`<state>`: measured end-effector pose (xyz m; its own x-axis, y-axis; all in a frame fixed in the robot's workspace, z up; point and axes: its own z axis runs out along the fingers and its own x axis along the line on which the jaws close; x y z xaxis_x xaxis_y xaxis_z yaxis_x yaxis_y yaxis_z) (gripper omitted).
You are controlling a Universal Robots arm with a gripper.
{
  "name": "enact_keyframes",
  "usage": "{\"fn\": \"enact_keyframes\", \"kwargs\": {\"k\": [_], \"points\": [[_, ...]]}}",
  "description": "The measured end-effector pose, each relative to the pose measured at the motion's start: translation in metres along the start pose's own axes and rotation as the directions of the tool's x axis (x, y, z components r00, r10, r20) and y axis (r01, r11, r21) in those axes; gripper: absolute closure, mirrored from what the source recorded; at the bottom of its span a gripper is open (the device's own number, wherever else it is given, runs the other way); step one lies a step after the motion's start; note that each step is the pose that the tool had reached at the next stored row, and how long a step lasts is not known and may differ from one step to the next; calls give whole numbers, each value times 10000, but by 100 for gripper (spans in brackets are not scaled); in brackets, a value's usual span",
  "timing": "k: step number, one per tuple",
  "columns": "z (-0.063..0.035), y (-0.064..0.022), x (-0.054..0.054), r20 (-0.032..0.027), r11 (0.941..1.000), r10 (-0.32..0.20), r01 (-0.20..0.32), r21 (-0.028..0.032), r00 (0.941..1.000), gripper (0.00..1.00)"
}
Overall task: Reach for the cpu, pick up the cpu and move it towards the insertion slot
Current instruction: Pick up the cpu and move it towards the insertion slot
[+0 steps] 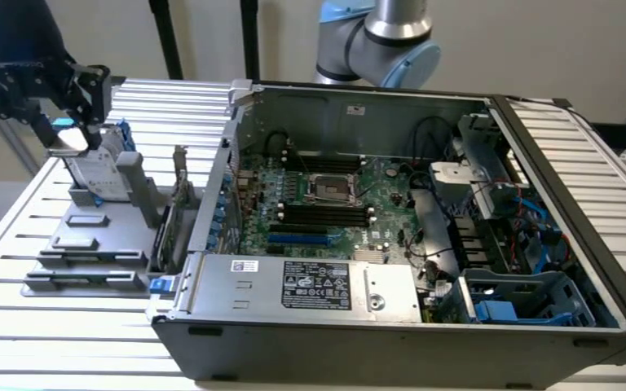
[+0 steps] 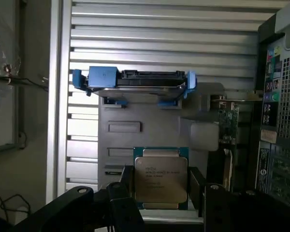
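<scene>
Cpu [image 2: 160,178] in the gripper [image 2: 162,189], rows of lid print illegible.

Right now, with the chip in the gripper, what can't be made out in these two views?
The chip: print, wrist view, too small to read.
The socket: contacts, exterior view, too small.
The arm: upper part, exterior view, cut off by the top edge.
</scene>
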<state>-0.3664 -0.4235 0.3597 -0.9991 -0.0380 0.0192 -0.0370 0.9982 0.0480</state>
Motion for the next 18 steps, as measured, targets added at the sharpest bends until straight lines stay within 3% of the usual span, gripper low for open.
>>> {"fn": "enact_keyframes", "kwargs": {"k": [9, 18], "points": [[-288, -2, -403, -50, 10000, 1, -1, -48, 10000, 45], [-418, -9, -809, -54, 9999, 1, -1, -110, 10000, 45]]}}
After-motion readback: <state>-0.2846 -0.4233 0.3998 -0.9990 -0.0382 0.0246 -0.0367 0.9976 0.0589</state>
